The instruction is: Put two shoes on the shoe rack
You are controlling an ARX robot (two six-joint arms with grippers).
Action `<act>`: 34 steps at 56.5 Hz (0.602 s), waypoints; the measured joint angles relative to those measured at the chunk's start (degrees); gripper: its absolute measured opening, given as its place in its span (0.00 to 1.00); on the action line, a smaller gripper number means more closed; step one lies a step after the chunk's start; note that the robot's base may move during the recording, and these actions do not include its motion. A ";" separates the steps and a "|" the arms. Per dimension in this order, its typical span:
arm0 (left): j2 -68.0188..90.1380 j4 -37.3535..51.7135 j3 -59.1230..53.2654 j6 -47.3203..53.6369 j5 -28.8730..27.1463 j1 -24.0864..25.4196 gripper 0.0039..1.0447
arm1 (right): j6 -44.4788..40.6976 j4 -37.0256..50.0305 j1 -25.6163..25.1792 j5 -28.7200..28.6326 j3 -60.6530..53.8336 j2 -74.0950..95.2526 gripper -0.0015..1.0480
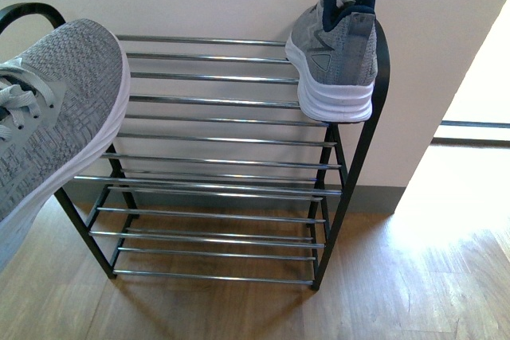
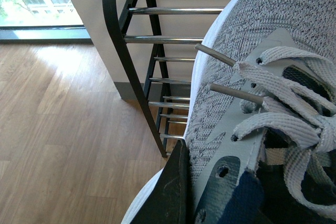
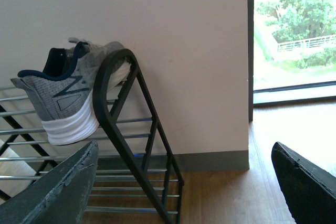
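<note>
Your left jaws pinch the held shoe (image 1: 56, 109) by its collar. One dark finger (image 2: 170, 192) lies against the outer knit, and the other is hidden, probably inside the opening. The shoe hangs at the left end of the shoe rack (image 1: 223, 119), near top-tier height. Its long axis runs diagonally, with the toe aimed at the wall above the bare left bars. That open stretch is where the toe has to go, so the left arm is the one to use.

The placed shoe (image 1: 335, 61) sits on the top tier, hard against the right arched frame, heel toward you. Your right jaws are spread wide and hold nothing.

The knit upper is soft and gives under pressure, while the thick white sole is smooth. The thin chrome bars are round and slick, so the sole must bridge several of them.
</note>
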 joint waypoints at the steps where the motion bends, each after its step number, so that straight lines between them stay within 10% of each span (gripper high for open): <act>1: 0.00 0.00 0.00 0.00 0.00 0.00 0.01 | 0.00 0.00 0.00 0.00 0.00 0.00 0.91; 13: -0.02 0.00 0.00 0.00 0.00 0.00 0.01 | -0.70 0.98 0.00 -0.55 -0.26 0.48 0.90; 34: 0.00 0.00 0.00 0.00 0.00 0.00 0.01 | -9.79 -4.74 11.02 9.01 -7.28 -13.55 0.33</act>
